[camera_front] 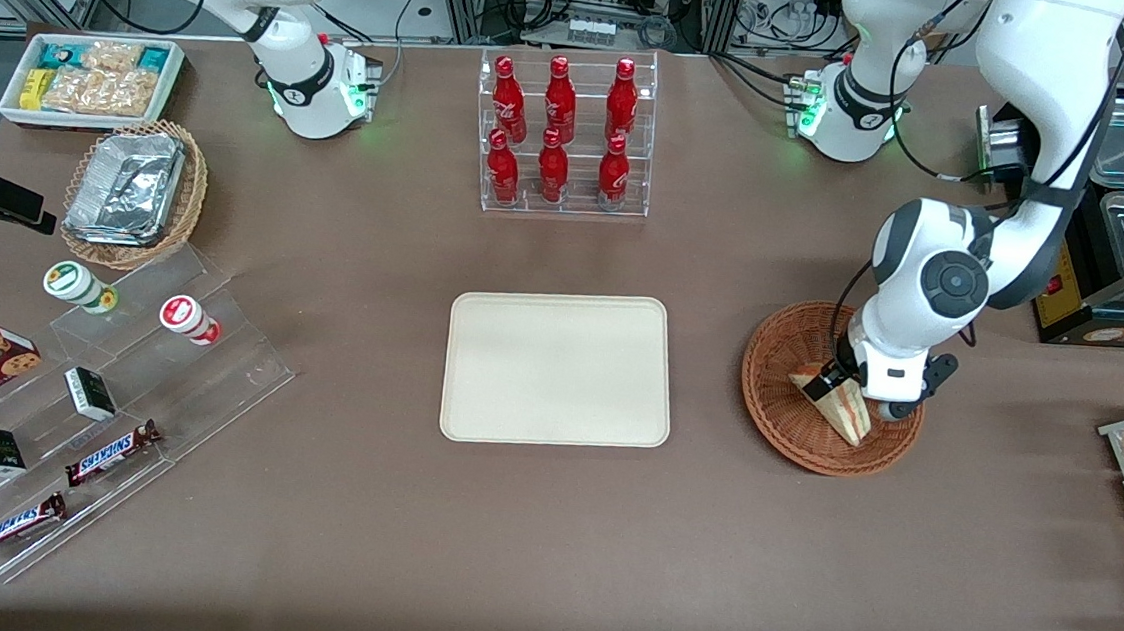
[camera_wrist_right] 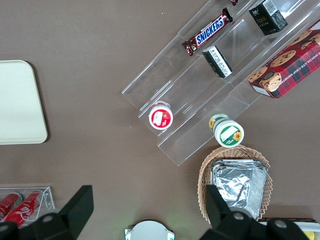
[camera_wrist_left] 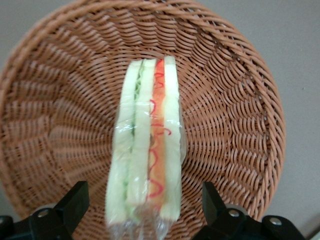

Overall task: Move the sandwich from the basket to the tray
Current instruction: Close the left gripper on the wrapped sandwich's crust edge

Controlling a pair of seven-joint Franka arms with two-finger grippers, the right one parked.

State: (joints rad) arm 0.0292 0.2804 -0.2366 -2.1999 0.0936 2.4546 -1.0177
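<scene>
Progress is early: the tool [camera_front: 843, 386] hangs over the round reddish-brown wicker basket [camera_front: 773, 412], fingers [camera_wrist_left: 75, 200] spread wide above the wrapped triangular white-bread sandwich [camera_wrist_left: 146, 145], gripping nothing; lifting and carrying to the bare cream rectangular tray [camera_front: 558, 368] remain

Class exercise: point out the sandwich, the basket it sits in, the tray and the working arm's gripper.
sandwich [camera_wrist_left: 147, 145]: left wrist view, on its wrapped filling edge.
basket [camera_front: 768, 372]: front view, on its woven wall.
tray [camera_front: 558, 367]: front view, on its bare floor.
gripper [camera_wrist_left: 145, 210]: left wrist view, fingers open above the sandwich.
</scene>
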